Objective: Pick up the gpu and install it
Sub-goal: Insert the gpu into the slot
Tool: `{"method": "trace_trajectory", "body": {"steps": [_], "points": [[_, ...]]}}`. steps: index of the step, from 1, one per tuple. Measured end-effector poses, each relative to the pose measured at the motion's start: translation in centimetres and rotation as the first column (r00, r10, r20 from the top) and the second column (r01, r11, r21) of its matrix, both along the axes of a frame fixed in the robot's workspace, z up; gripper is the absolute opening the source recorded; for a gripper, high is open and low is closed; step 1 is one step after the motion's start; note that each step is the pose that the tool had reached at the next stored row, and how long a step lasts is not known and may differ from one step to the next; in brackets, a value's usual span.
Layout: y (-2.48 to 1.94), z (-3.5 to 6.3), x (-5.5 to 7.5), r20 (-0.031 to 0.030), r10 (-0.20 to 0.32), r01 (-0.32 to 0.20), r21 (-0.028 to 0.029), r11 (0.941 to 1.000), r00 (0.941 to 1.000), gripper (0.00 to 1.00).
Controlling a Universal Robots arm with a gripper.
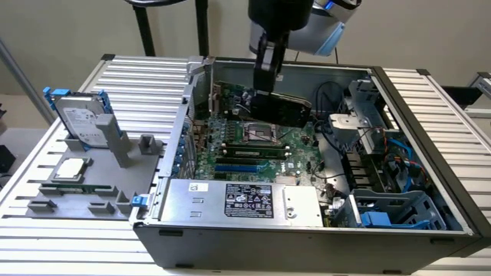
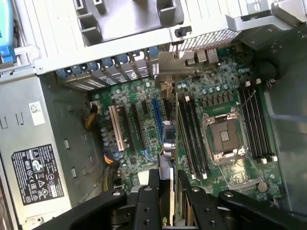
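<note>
My gripper [image 1: 265,86] hangs inside the open computer case, shut on the gpu [image 1: 286,109]. The gpu is a flat card with a dark face, held tilted above the green motherboard [image 1: 253,150] near the empty CPU socket [image 1: 258,132]. In the wrist view the gripper [image 2: 166,194] clamps the gpu [image 2: 166,143] edge-on. The gpu's silver end bracket [image 2: 173,64] points toward the rear slot openings of the case. The card hovers to one side of the blue expansion slot [image 2: 156,122]; I cannot tell whether it touches the board.
A grey power supply [image 1: 238,201] fills the case's front. Drive cages and cables [image 1: 376,149] crowd the exterior view's right. On a grey tray [image 1: 84,198] at the exterior view's left stand a silver hard drive with blue rails [image 1: 80,123] and a small CPU chip [image 1: 71,168].
</note>
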State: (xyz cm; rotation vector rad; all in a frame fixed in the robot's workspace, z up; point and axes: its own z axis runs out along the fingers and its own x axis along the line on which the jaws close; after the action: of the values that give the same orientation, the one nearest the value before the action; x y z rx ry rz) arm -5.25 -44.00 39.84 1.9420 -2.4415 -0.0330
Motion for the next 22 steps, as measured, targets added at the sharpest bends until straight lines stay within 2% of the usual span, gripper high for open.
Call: {"method": "trace_trajectory", "body": {"steps": [4,7,9,10,12,15,17,19,22], "points": [[0.00,-0.23,0.0,0.0023,0.072,-0.072,-0.0001,0.9974,0.9974,0.00],[0.00,-0.50,0.0,0.0063,0.127,-0.127,-0.0001,0.9919,0.9919,0.00],[-0.01,-0.62,0.0,0.0111,0.150,-0.150,0.0035,0.9887,0.9887,0.00],[-0.02,-0.67,0.0,0.0145,0.156,-0.156,0.0075,0.9877,0.9877,0.00],[-0.18,-0.79,0.0,0.0211,0.161,-0.162,0.0197,0.9866,0.9867,0.00],[-0.90,-1.04,-0.2,0.0277,0.162,-0.163,0.0410,0.9858,0.9864,0.00],[-1.48,-1.22,-0.3,0.0296,0.161,-0.163,0.0516,0.9853,0.9864,0.00],[-1.97,-1.46,-0.4,0.0307,0.161,-0.163,0.0579,0.9849,0.9864,0.00],[-2.46,-1.93,-0.5,0.0315,0.161,-0.162,0.0622,0.9847,0.9865,0.00]]}}
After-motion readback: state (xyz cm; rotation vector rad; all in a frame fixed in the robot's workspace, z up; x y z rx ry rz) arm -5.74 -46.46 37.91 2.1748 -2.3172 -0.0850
